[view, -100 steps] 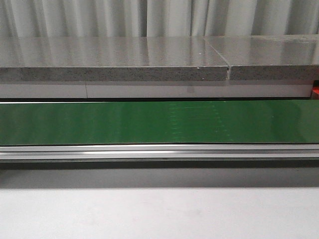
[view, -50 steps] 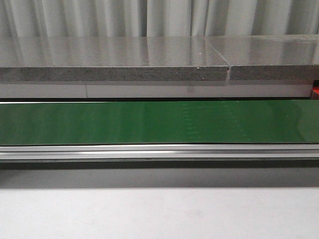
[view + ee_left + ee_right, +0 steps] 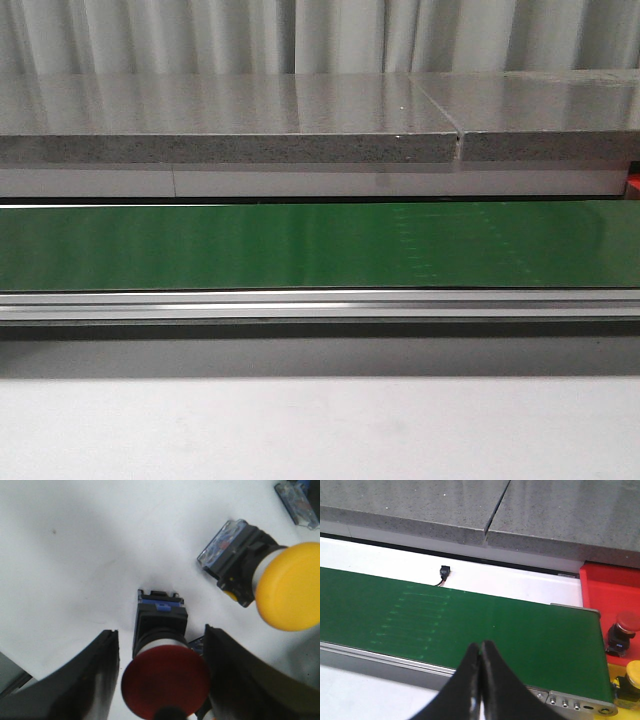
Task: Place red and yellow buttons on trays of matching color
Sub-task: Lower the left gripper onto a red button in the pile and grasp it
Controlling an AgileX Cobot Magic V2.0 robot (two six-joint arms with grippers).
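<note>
In the left wrist view a red button (image 3: 165, 680) with a black and blue base lies on the white table, between the fingers of my left gripper (image 3: 160, 630). That gripper is open, with a gap showing on one side of the cap. A yellow button (image 3: 289, 586) on a black base lies close beside it. In the right wrist view my right gripper (image 3: 481, 645) is shut on nothing above the green belt (image 3: 470, 620). Past the belt's end stand a red tray (image 3: 612, 585) holding a red button (image 3: 625, 622) and a yellow tray (image 3: 619, 669) holding a yellow button (image 3: 635, 676). The front view shows no gripper and no button.
The green conveyor belt (image 3: 300, 245) with its metal rail (image 3: 300, 305) runs across the front view. Behind it lies a grey stone slab (image 3: 230, 120), in front of it the white table (image 3: 300, 430). A clear and blue part (image 3: 299, 502) lies beyond the yellow button.
The faint dotted marks on the green belt have shifted to the right. Nothing else differs in the front view.
</note>
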